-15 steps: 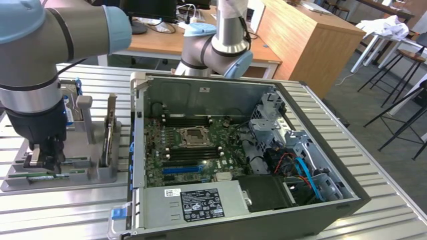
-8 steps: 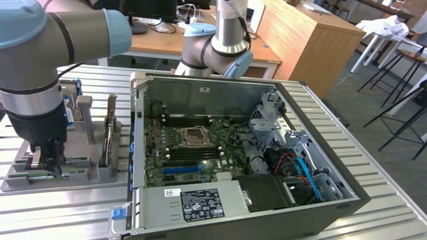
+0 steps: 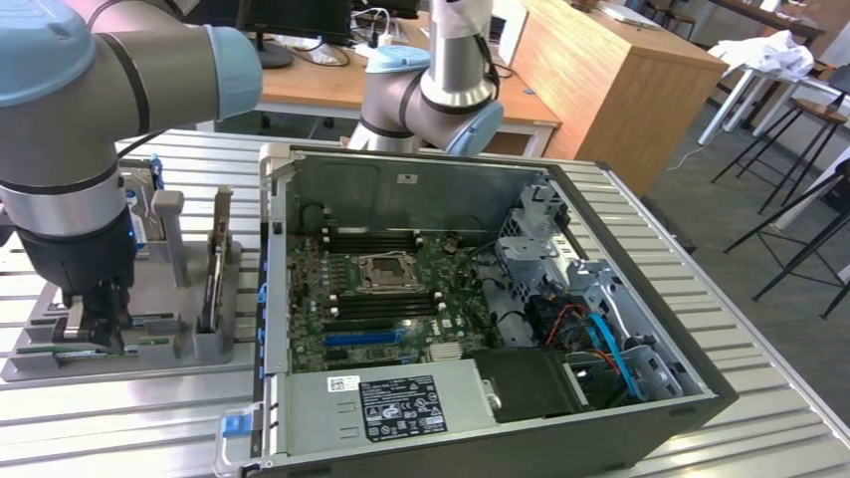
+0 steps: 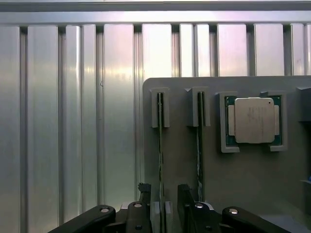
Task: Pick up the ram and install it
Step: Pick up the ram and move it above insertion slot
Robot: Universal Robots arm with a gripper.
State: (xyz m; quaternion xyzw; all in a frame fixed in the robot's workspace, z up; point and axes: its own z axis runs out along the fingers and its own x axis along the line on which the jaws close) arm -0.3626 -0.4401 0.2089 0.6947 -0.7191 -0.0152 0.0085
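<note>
In the wrist view, two thin green ram sticks stand edge-on in slots of a grey holder [image 4: 180, 160]. My gripper [image 4: 164, 206] is open, and its dark fingers [image 4: 187, 201] straddle the end of one ram stick [image 4: 159, 145] with a gap on each side. The other ram stick [image 4: 199, 145] stands just outside one finger. In the exterior view my gripper [image 3: 96, 324] is low over the holder [image 3: 199, 344], at the exterior view's left of the open computer case [image 3: 398, 179]. Dark memory slots [image 3: 385, 299] lie beside the processor socket [image 3: 385, 267] on the motherboard.
A square silver processor chip [image 4: 253, 120] sits in its own pocket of the holder, past the second stick. Upright parts [image 3: 217, 259] stand in the holder close to my arm. The case holds a power supply [image 3: 385, 403] and drive cages [image 3: 584, 289]. Everything rests on a ribbed metal table [image 3: 119, 418].
</note>
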